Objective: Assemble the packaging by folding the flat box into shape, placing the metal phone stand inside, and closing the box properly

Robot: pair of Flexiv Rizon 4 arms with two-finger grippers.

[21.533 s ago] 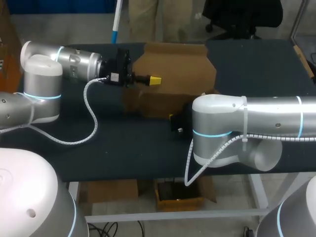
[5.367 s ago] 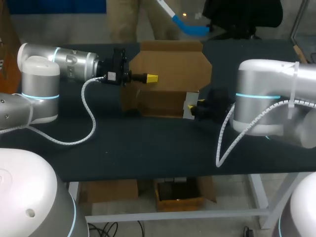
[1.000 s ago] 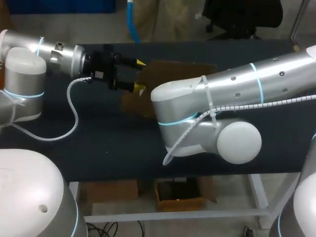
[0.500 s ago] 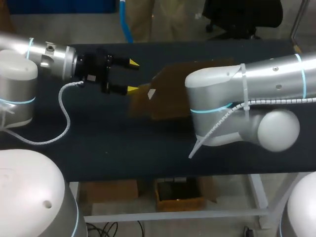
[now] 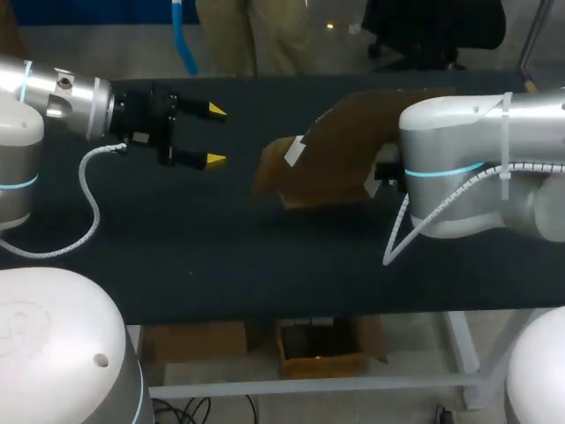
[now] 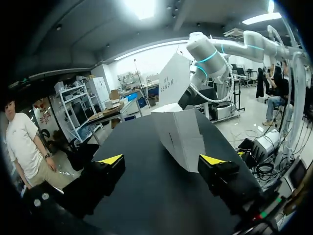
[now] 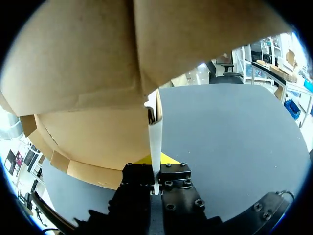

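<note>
Pinching cardboard box (image 5: pixel 331 155), right tool (image 7: pixel 155 166), left tool (image 5: pixel 212 135) spread wide, apart

surface: worktop (image 5: pixel 221 256) — dark, matte, flat | on it: brown cardboard box (image 5: pixel 328 163), right of middle, tilted, lower edge down at the surface — whether it bears on the worktop cannot be told

Illegible print on the box (image 6: pixel 177 128)
</note>
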